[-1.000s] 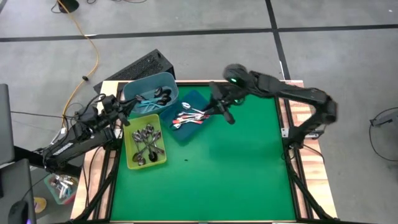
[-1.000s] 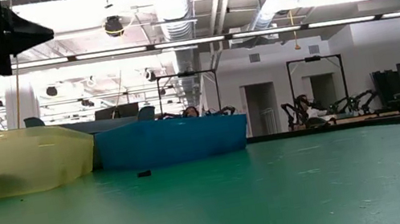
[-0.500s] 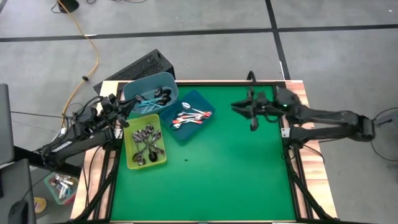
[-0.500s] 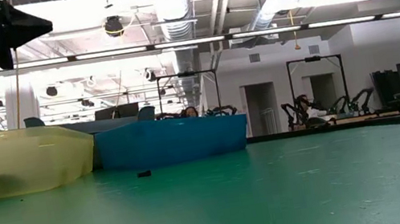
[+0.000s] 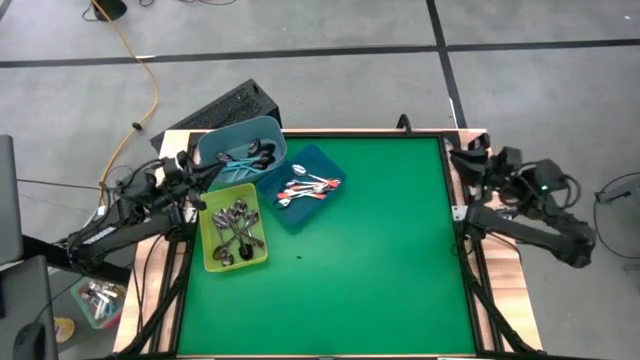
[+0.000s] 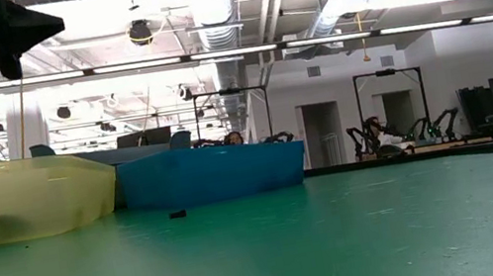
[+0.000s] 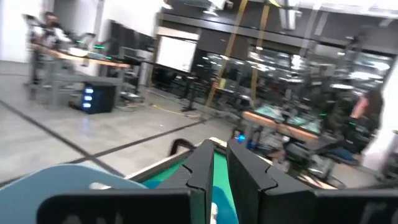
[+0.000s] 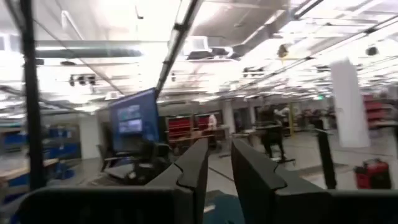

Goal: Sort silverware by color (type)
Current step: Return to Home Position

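The silverware lies in three containers at the table's far left. Teal-handled spoons sit in a light blue tub (image 5: pixel 243 152), red-handled spoons in a dark blue tray (image 5: pixel 305 188), and plain metal spoons in a yellow-green tray (image 5: pixel 234 232). My left gripper (image 5: pixel 208 170) hovers at the tub's left rim, roughly level, its fingers (image 7: pixel 205 163) nearly together and empty. My right gripper (image 5: pixel 456 158) is drawn back over the table's far right edge. It holds nothing, and its fingers (image 8: pixel 194 163) show a narrow gap.
The green mat (image 5: pixel 350 270) lies bare from its middle to the near and right edges, apart from a small dark speck (image 5: pixel 298 256). A black box (image 5: pixel 225 108) stands behind the tub. Off the table's near left sits a bin (image 5: pixel 95 300) holding more metal pieces.
My right gripper has swung from over the dark blue tray toward the table's right edge, tipping up from a downward slant to about level as the arm folds back. The spoons and containers have stayed in place.
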Motion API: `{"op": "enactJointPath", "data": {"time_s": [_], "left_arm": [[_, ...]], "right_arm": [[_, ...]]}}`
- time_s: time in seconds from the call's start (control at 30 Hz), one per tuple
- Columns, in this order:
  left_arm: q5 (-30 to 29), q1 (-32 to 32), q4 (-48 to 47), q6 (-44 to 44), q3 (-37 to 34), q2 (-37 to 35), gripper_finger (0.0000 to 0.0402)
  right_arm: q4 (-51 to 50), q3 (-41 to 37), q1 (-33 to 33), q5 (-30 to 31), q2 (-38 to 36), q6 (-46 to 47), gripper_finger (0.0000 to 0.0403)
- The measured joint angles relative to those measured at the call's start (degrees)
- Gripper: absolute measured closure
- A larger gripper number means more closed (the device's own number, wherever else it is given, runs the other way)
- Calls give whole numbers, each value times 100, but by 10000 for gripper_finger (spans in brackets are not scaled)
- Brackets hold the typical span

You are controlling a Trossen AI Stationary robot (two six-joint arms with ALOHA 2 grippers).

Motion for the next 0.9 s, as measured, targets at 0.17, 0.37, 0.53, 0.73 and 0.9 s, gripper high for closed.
{"op": "enactJointPath", "data": {"time_s": [0.17, 0.37, 0.53, 0.73, 0.9], "left_arm": [[501, 0, 42, -38, 0, 0, 372], [585, 0, 29, 79, 0, 0, 372], [592, 0, 270, 67, -168, -4, 372], [579, -65, 1287, -307, -1215, -3, 372], [457, -435, 2039, -569, -1967, 1, 372]], "right_arm": [[1054, -1198, 8, 175, -587, 36, 301], [2882, -2687, 9, 291, -707, 279, 301], [3001, -3134, 9, 312, -707, 583, 301], [2102, -3134, 9, 327, -693, 593, 301], [1246, -3134, 11, 325, -689, 840, 301]]}}
